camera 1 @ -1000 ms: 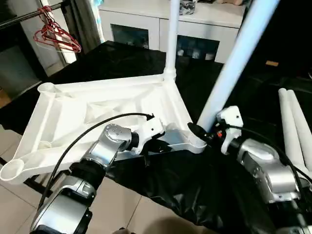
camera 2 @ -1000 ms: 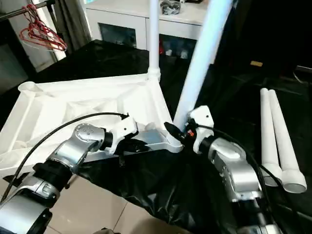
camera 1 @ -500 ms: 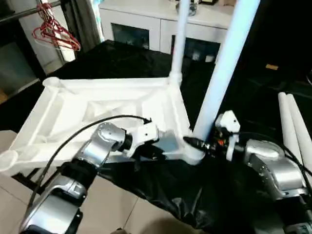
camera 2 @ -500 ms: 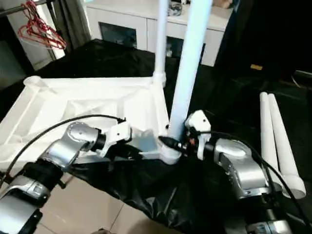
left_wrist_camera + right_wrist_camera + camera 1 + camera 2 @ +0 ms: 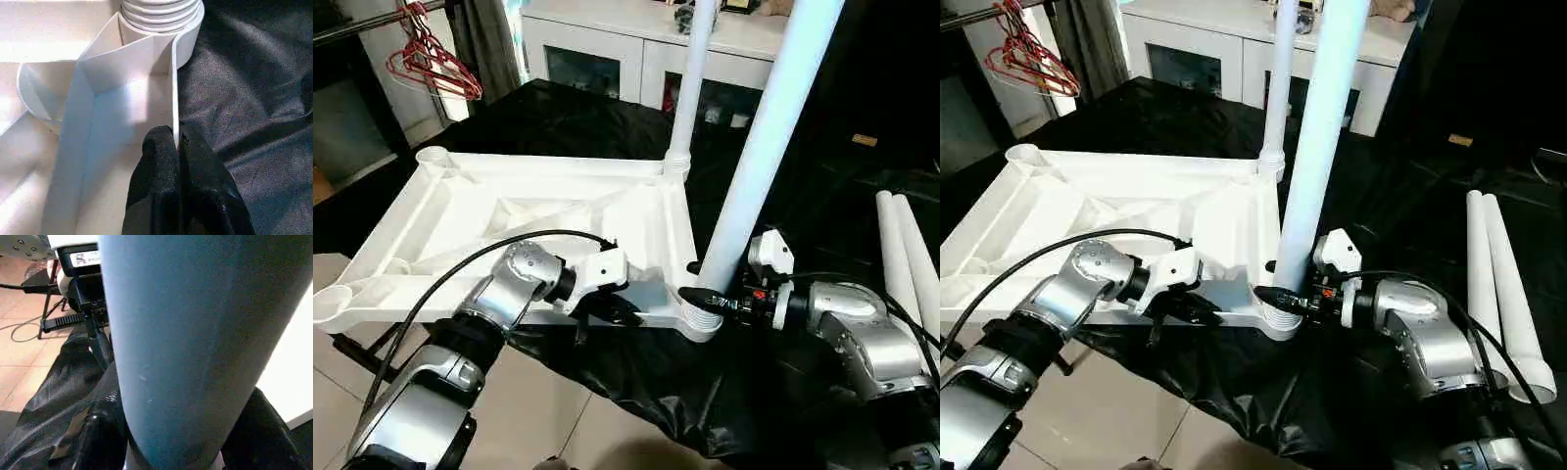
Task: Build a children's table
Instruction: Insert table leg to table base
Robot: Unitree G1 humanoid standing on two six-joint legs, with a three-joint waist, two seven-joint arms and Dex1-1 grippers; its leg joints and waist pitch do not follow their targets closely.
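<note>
1. Found the top [image 5: 538, 211] upside down on the black cloth [image 5: 607, 117], ribs up, its near corner overhanging the cloth's edge.
2. Saw 1 leg [image 5: 690, 88] upright in the far right socket, a 2nd leg [image 5: 759, 166] leaning slightly in the near right socket [image 5: 700, 318], and 2 spare legs [image 5: 906, 259] lying side by side on the cloth, well apart to the right.
3. Noted the left gripper [image 5: 177, 142] clenched on the top's thin near rim, just beside the near socket.
4. Noted the right gripper [image 5: 710, 294] grasping the 2nd leg low down, at its ribbed foot, a finger on either side.
5. Judged the step as seating or twisting the 2nd leg home; 2 sockets on the left looked empty.
6. Risk: a leg that stayed tilted could jam or cross its ribs in the socket instead of sinking straight.
7. Risk: a twist or push could drag the top along the slick cloth, since only a pinch on a thin rim held it; that pinch could slip off.
8. Risk: the tall leg, held only at its foot, could lever out of the fingers and topple toward the cabinet [image 5: 607, 49].
9. Read no brand on the table; a small label on a dark device in the right wrist view was too small to read.
</note>
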